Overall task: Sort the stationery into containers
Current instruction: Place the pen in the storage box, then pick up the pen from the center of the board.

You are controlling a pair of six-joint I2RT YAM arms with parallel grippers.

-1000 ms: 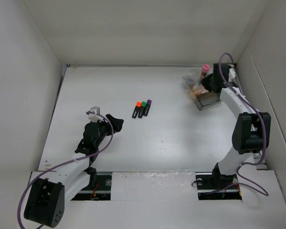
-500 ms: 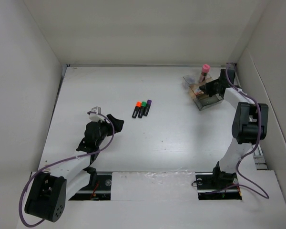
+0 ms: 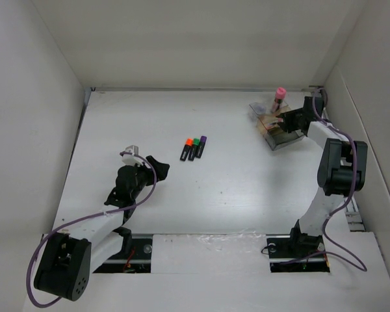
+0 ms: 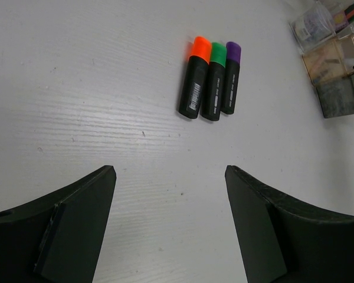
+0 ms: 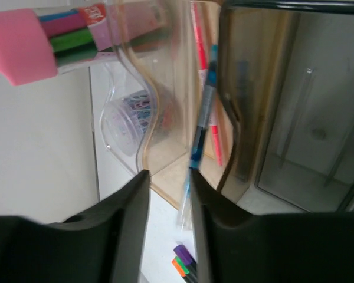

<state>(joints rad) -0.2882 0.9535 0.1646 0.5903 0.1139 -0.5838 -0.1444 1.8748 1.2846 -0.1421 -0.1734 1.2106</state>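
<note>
Three stubby black highlighters lie side by side mid-table (image 3: 194, 148): orange cap (image 4: 194, 76), green cap (image 4: 213, 82), purple cap (image 4: 231, 76). My left gripper (image 4: 170, 171) is open and empty, low over the table a short way short of them (image 3: 157, 164). My right gripper (image 3: 285, 121) is at the brownish clear box (image 3: 281, 135) at the back right. In the right wrist view its jaws (image 5: 168, 174) stand apart. A thin blue pen (image 5: 200, 130), blurred, leans along the right finger over the box's tan wavy divider (image 5: 143, 144). A pink-red pen (image 5: 207, 94) stands inside.
A pink-capped pack of coloured pens (image 3: 279, 96) stands behind the box, also in the right wrist view (image 5: 23, 47). A small clear tub of clips (image 3: 256, 109) sits to the box's left. White walls enclose the table on three sides.
My right gripper has swung from above the box's far right corner down to the box, with the pen now loose between its jaws. The left arm has barely moved.
</note>
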